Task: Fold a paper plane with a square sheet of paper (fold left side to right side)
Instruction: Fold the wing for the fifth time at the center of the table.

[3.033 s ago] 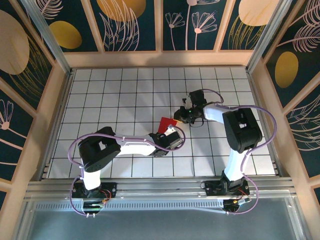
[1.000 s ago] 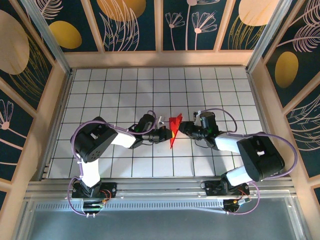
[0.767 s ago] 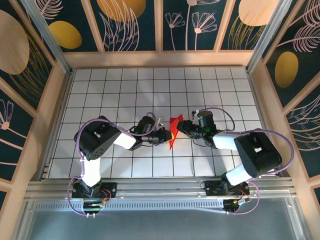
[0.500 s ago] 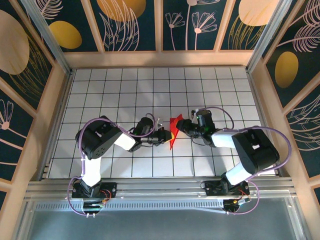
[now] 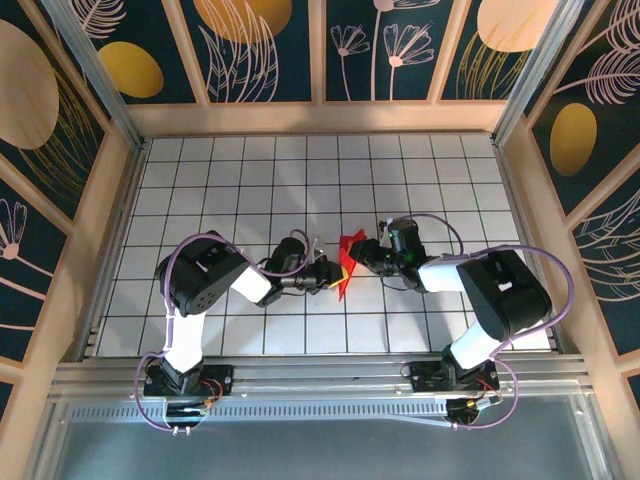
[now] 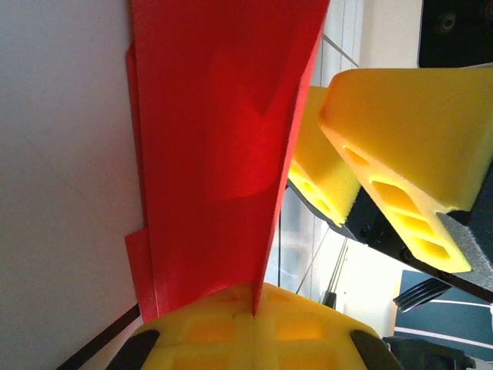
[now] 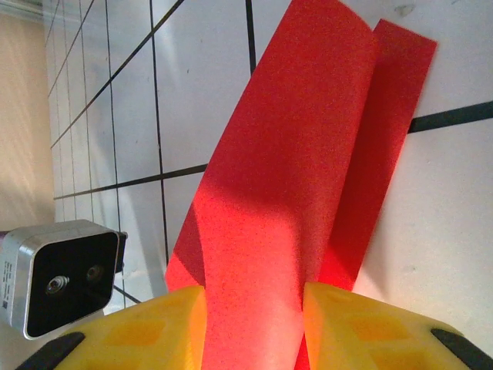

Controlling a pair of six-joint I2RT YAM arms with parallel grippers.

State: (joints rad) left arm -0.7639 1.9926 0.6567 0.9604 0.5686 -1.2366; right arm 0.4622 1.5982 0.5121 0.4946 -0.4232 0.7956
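While left gripper [image 6: 252, 312] pinches, paper [image 6: 216, 154] stands

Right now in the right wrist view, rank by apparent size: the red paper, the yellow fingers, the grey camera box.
1. red paper, clearly largest.
2. yellow fingers and grey camera box: about alike; fingers are close and cropped, so unranked.

Left of the red paper [image 5: 346, 262] the left gripper [image 5: 329, 273] blocks the way, right of it the right gripper [image 5: 360, 251]. Beyond it the white table [image 5: 200, 170] lies open.
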